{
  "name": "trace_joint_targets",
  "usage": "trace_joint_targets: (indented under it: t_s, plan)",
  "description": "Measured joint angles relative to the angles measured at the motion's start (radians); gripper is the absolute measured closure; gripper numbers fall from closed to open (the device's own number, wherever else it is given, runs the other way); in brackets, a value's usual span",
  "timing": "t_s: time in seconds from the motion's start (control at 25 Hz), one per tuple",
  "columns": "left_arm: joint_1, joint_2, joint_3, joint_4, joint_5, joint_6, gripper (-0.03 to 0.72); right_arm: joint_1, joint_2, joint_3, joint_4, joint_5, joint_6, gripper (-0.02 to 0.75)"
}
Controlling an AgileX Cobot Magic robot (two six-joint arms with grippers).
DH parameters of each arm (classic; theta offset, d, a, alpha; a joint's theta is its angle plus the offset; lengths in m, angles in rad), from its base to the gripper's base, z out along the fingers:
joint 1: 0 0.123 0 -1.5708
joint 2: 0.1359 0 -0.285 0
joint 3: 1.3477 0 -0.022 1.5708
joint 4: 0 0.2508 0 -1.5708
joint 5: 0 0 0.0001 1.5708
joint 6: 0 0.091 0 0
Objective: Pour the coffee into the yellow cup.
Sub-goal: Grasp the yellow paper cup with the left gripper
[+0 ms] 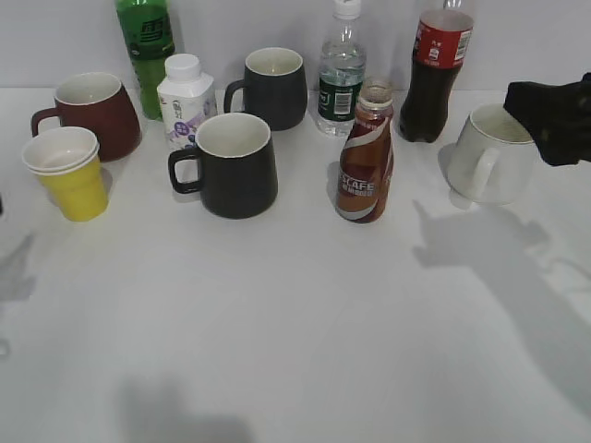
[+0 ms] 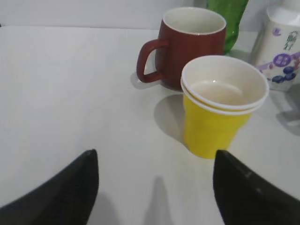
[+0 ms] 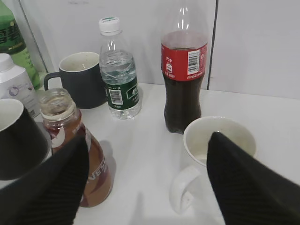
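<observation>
The coffee bottle point(image 1: 366, 157), brown with a swirl label and no cap, stands upright at the table's middle. It also shows at the lower left of the right wrist view point(image 3: 96, 173). The yellow cup point(image 1: 72, 180), white inside and empty, stands at the far left next to a brown-red mug. My left gripper point(image 2: 154, 164) is open and empty, a little short of the yellow cup point(image 2: 215, 126), which lies ahead to its right. My right gripper point(image 1: 540, 115) is open and empty above the white mug, right of the coffee bottle. Its jaws show in the right wrist view point(image 3: 149, 140).
A brown-red mug point(image 1: 92, 111) stands behind the yellow cup. Two black mugs point(image 1: 235, 166) point(image 1: 272, 88), a milk carton point(image 1: 185, 101), a green bottle point(image 1: 146, 46), a water bottle point(image 1: 342, 78), a cola bottle point(image 1: 439, 74) and a white mug point(image 1: 494, 152) crowd the back.
</observation>
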Motion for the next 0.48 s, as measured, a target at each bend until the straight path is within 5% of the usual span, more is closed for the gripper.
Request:
trace_joint_targets:
  t_s: [0.48]
  plan:
    - [0.0,0.464,-0.009,0.207,-0.572,-0.011,0.083,0.0,0.014,0.002,0.0,-0.017,0.0,0.15]
